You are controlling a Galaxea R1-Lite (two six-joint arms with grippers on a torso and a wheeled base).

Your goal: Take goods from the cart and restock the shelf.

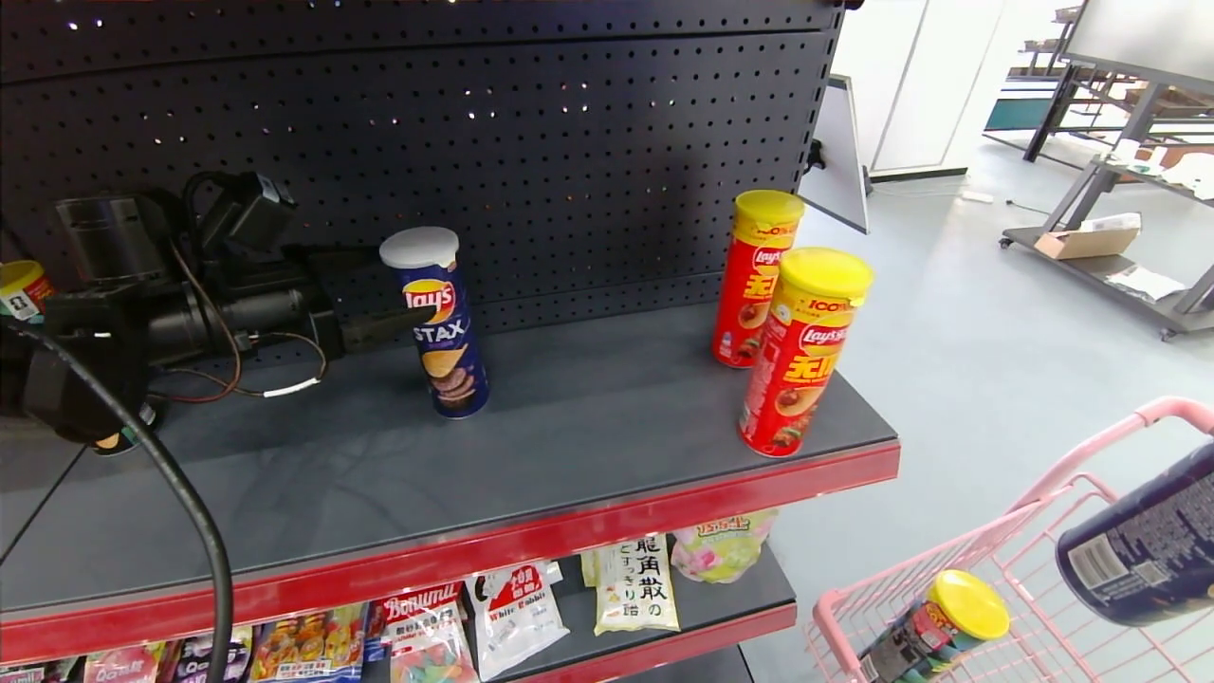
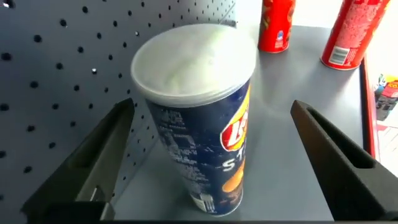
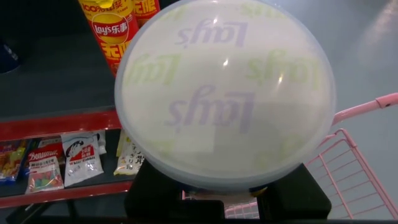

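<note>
Blue can (image 1: 441, 332) — white lid, upright on shelf (image 1: 588, 422).

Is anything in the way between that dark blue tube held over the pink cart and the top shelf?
Yes: two red cylindrical cans with yellow lids stand at the dark shelf's right end, nearest the held dark blue tube. The bare stretch left of them looks open.

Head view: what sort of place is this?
Probably a shop aisle, perhaps a mock one: a pegboard-backed shelf holding crisp cans, snack packets on the level below, and a pink shopping cart.
</note>
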